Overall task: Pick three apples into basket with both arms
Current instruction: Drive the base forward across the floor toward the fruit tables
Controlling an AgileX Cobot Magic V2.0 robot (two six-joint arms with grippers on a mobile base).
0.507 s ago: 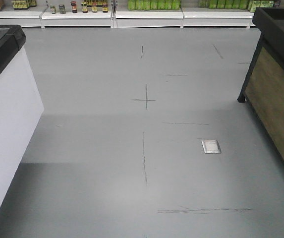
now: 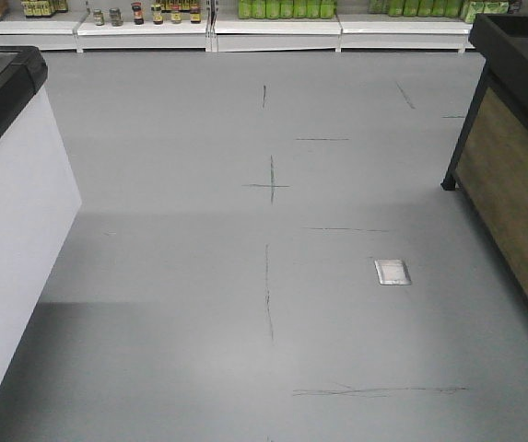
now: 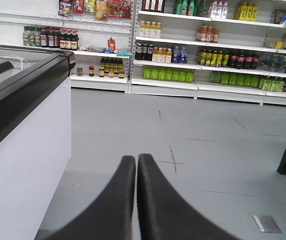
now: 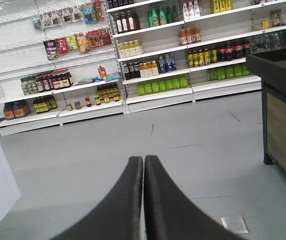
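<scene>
The left arm's black pincer (image 3: 136,159) is pressed shut. Its two curved fingers meet tip to tip with only a hairline seam between them, and nothing is caught there. The right arm's black pincer (image 4: 143,159) looks the same, closed tight and empty.

Both point out over the smooth grey shop floor (image 2: 199,276), which carries thin dark scuff lines and a dark cross mark (image 2: 271,185). A small square metal floor plate (image 2: 393,272) sits flush in the floor, ahead and to the right of both pincers.

Off to the left of the left pincer stands a white chest freezer with a black rim (image 3: 23,100). To the right of the right pincer is a dark-framed stand with a wood-panelled side (image 4: 282,115). Across the far end run long white shelves (image 4: 157,95) stocked with bottles, among them a low row of bright green bottles (image 3: 167,74).

The dark-red apples and the pale plastic basket show up in none of the three views, so I cannot tell where they lie relative to either pincer.
</scene>
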